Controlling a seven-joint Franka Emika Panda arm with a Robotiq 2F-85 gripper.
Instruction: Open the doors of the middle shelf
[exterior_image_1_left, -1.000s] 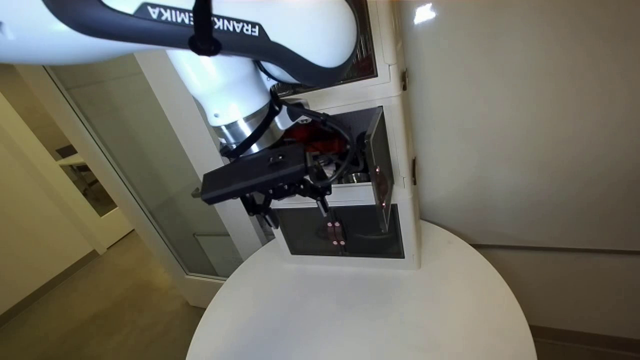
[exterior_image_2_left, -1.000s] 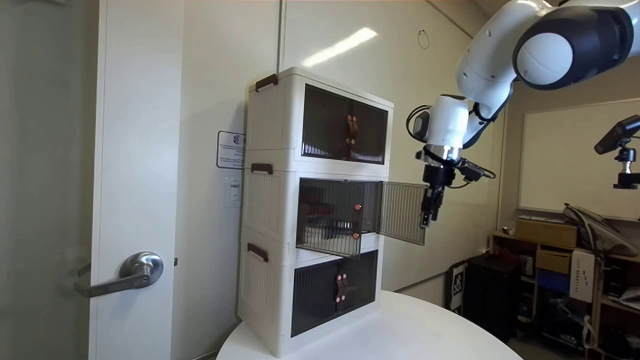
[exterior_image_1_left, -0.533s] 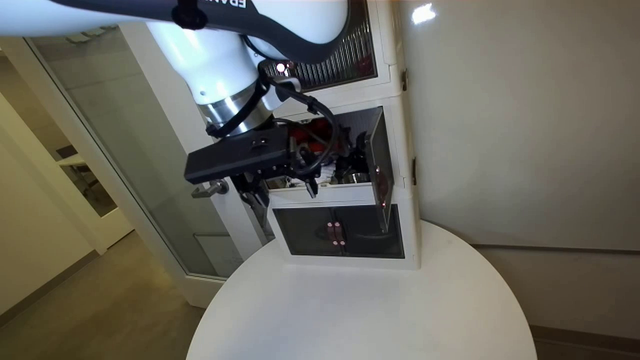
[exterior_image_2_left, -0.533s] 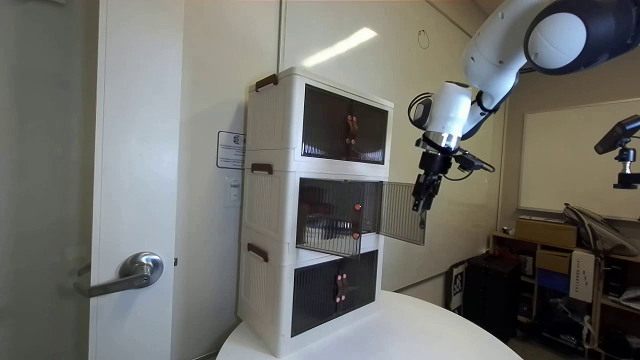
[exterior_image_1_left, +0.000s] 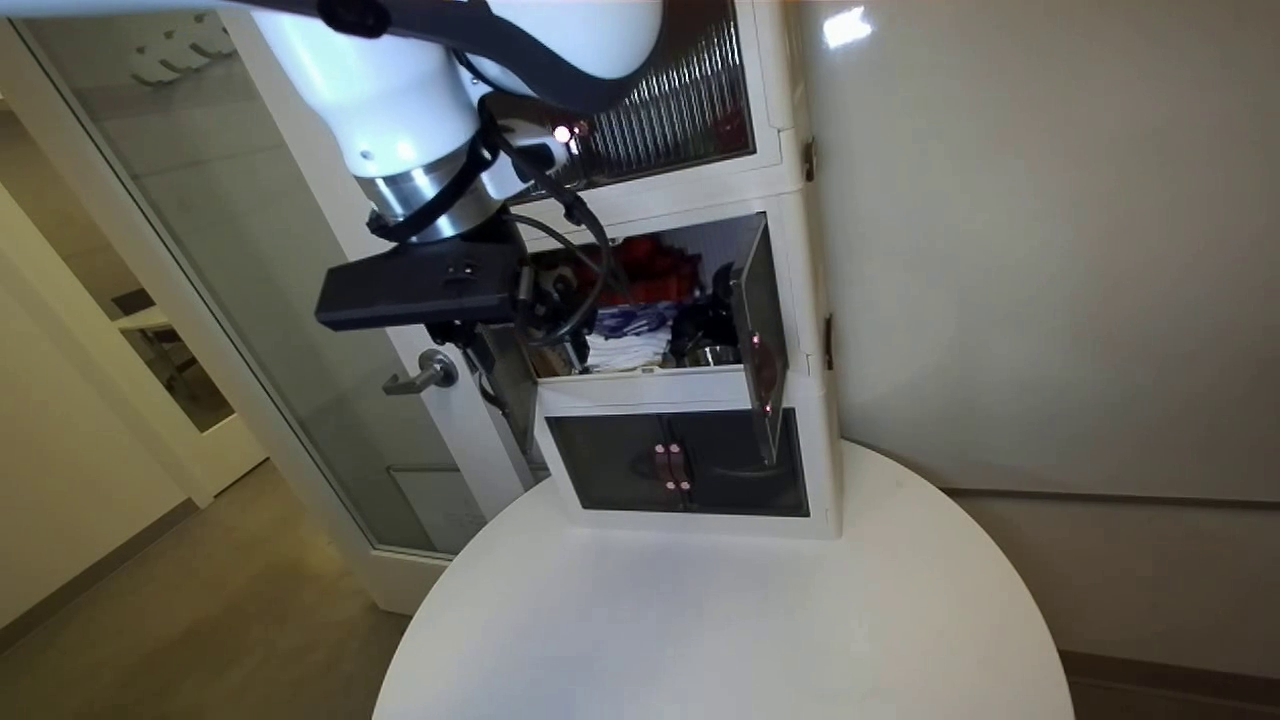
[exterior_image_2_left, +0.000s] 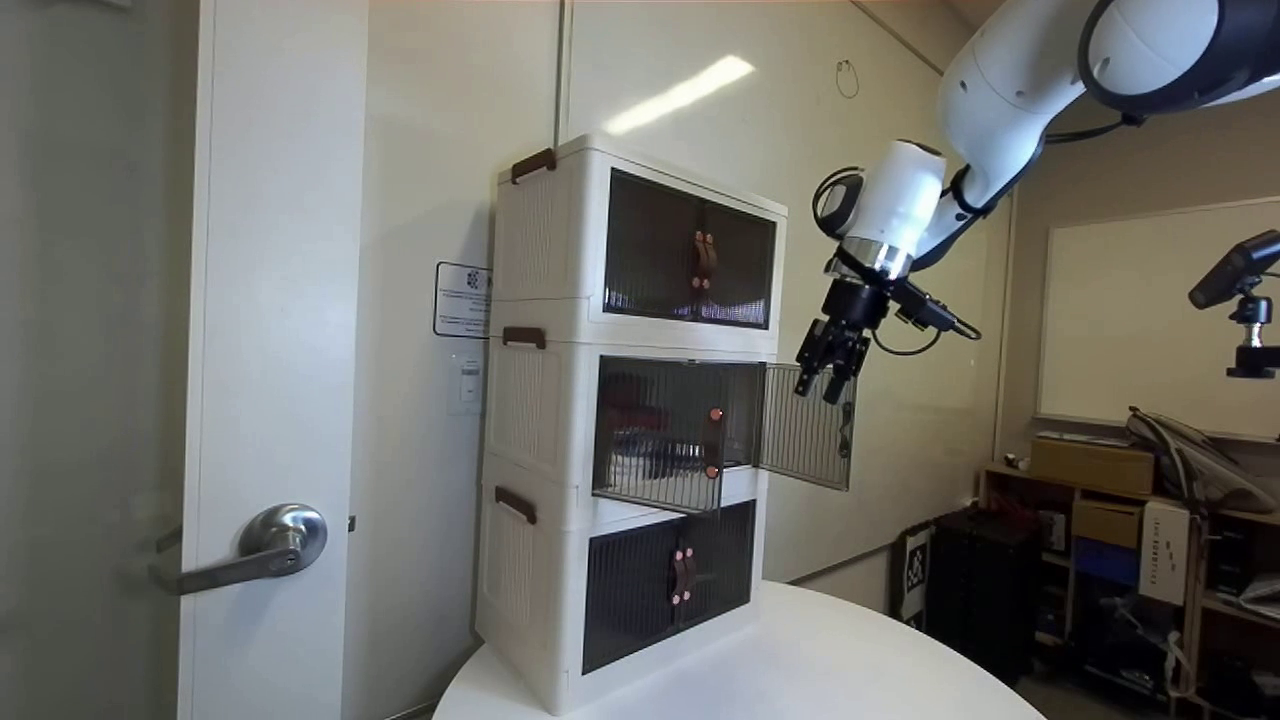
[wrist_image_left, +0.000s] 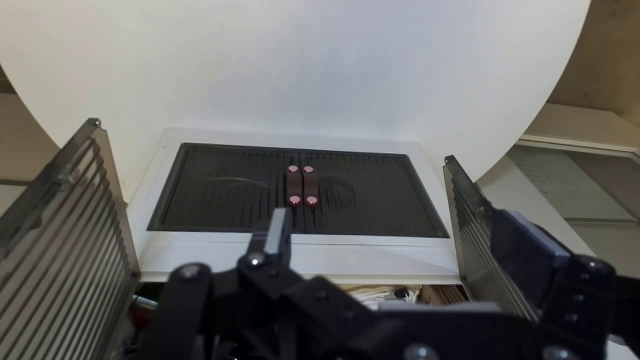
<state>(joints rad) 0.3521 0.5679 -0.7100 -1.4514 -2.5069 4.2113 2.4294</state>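
The middle shelf (exterior_image_1_left: 655, 372) of the white cabinet stands open, with red cloth, folded white cloth and a metal item inside. Both of its tinted, ribbed doors are swung outward. One door (exterior_image_1_left: 760, 340) sticks out at the shelf's right in an exterior view; the opposite door (exterior_image_1_left: 515, 390) is partly hidden behind my gripper. In an exterior view they show as the near door (exterior_image_2_left: 655, 435) and the far door (exterior_image_2_left: 795, 430). In the wrist view a door stands at each side, left (wrist_image_left: 75, 240) and right (wrist_image_left: 475, 235). My gripper (exterior_image_2_left: 819, 391) is open and empty, in front of the shelf near the doors.
The lower compartment's doors (exterior_image_1_left: 610, 470) are shut, with brown strap handles. The upper compartment's doors (exterior_image_2_left: 655, 245) are shut too. The cabinet stands on a round white table (exterior_image_1_left: 700, 620) against a wall. A room door with a metal lever handle (exterior_image_1_left: 425, 372) is beside it.
My gripper has moved up, and left across the cabinet front in an exterior view, with the wrist tilting. More of the shelf's contents now shows. The doors have not moved.
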